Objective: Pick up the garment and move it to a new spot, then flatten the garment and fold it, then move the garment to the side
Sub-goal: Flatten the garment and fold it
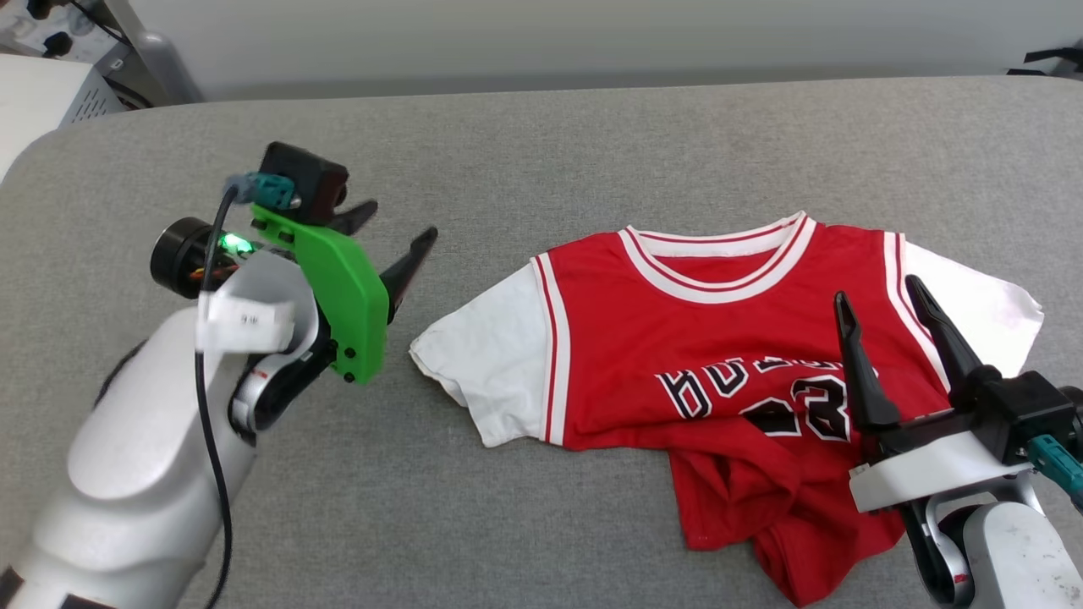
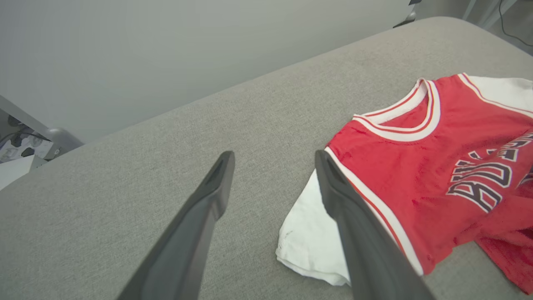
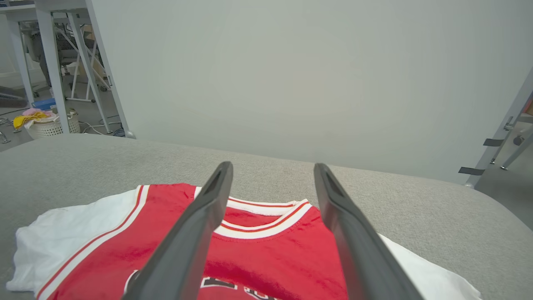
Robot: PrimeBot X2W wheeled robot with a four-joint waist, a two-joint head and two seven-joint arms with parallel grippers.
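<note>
The garment point(image 1: 677, 338) is a red jersey with white short sleeves, and it lies on the grey surface point(image 1: 525, 135) right of centre, collar toward the far side. Its upper half is spread flat; the lower hem point(image 1: 761, 507) is bunched and turned up over part of the black lettering. My left gripper point(image 1: 396, 228) hovers open to the left of the left sleeve point(image 2: 308, 246), apart from it. My right gripper point(image 1: 876, 296) is open above the shirt's lower right part, fingers pointing toward the collar point(image 3: 266, 227), holding nothing.
The grey padded surface extends wide to the left and behind the shirt, ending at a pale wall. Beyond the left edge stand table legs point(image 3: 50, 66), a white basket point(image 3: 50, 125) and equipment point(image 1: 51, 93). A metal frame point(image 3: 508, 125) stands off the right side.
</note>
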